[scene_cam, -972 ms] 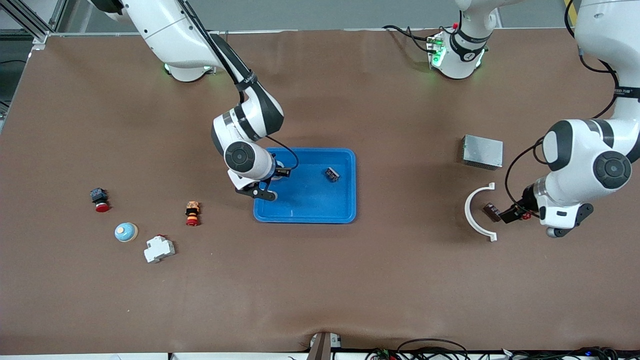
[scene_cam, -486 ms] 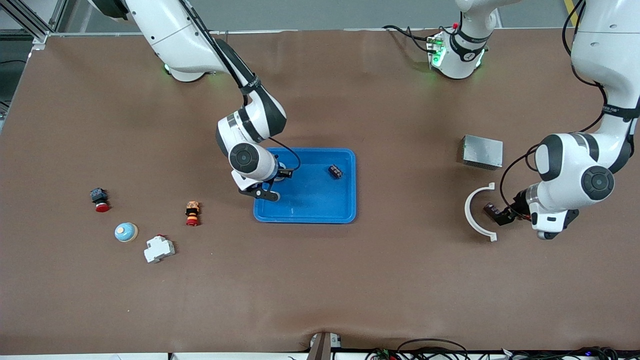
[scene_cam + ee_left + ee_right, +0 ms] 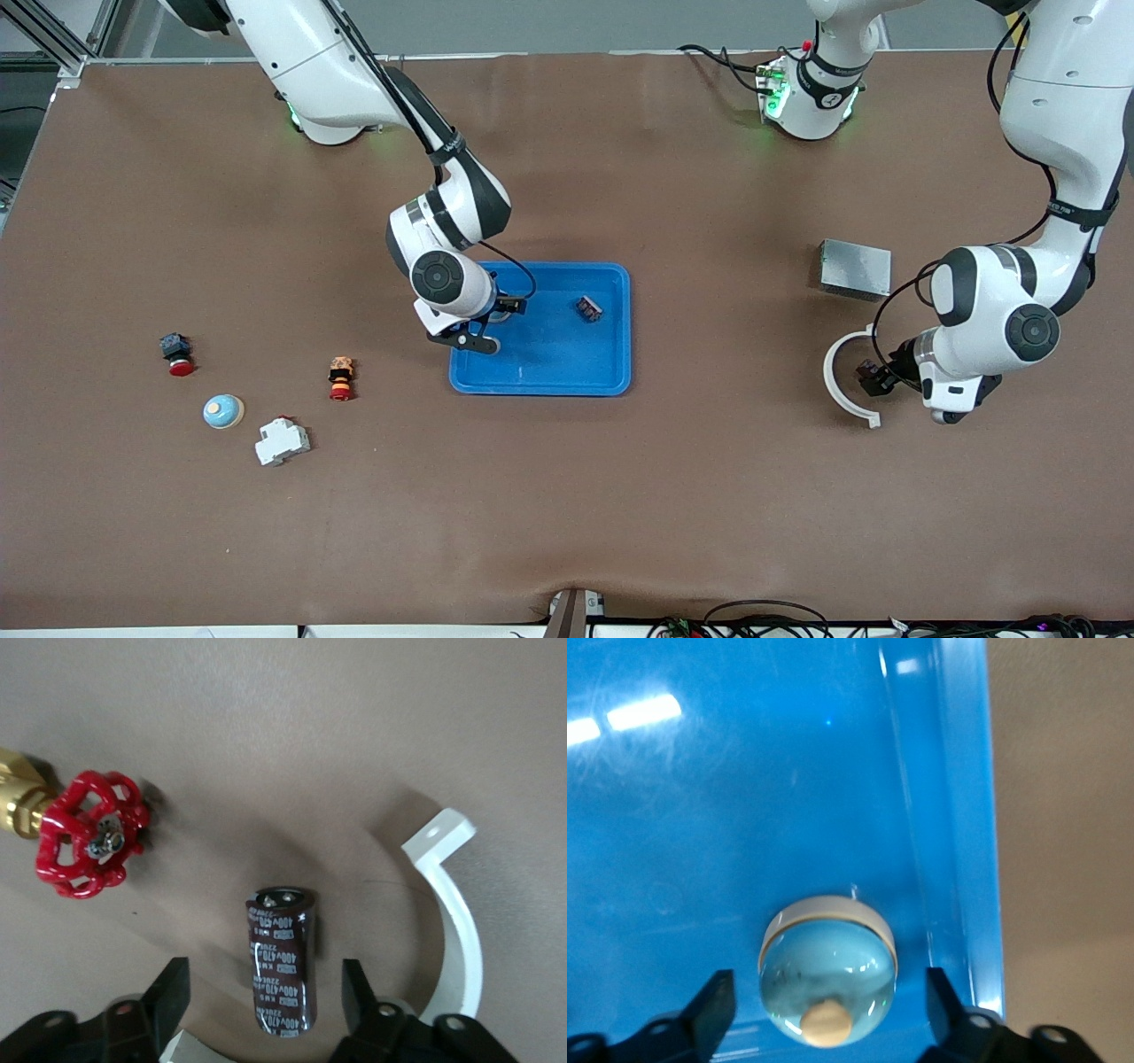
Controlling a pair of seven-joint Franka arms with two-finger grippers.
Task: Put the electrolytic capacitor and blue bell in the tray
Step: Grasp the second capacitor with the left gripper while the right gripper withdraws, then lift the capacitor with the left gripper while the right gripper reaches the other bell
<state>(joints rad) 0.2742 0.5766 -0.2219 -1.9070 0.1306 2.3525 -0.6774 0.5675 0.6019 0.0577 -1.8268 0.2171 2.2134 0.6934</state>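
While over tray (image 3: 567, 372) mid-bench, right gripper (image 3: 824, 1014) spread wide, blue bell (image 3: 828, 979) released inside. Left gripper (image 3: 266, 992) dropped lower, open astride capacitor (image 3: 282, 961) nr left-arm edge; grab next prob.

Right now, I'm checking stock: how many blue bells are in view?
2. One blue bell sits in the tray, inside the open right gripper; a second bell rests on the table toward the right arm's end, beside the white breaker.
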